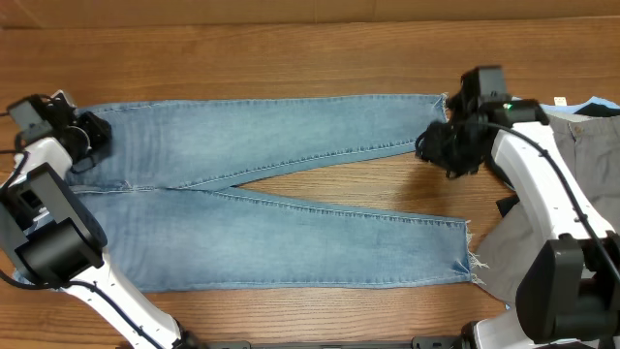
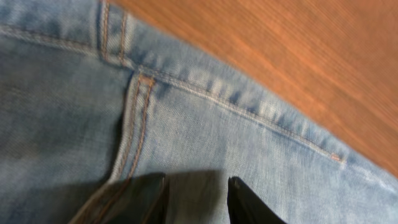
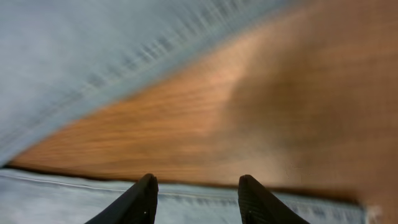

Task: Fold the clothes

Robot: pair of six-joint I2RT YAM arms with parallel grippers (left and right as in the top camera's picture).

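Light-blue denim jeans (image 1: 291, 242) lie flat on the wooden table (image 1: 291, 58), waist to the left and both legs running right with frayed hems. My left gripper (image 1: 90, 138) hovers over the far hip of the jeans. In the left wrist view it (image 2: 197, 186) is open just above the denim, near a pocket edge, with nothing held. My right gripper (image 1: 438, 145) is at the hem of the far leg. The blurred right wrist view shows it (image 3: 198, 186) open over the jeans (image 3: 74, 62) and bare wood, holding nothing.
Grey trousers (image 1: 581, 136) lie at the right edge under the right arm, with a pale-blue piece (image 1: 599, 101) behind them. More grey cloth (image 1: 499, 254) lies past the near leg's hem. A wedge of bare wood (image 1: 329, 174) shows between the legs.
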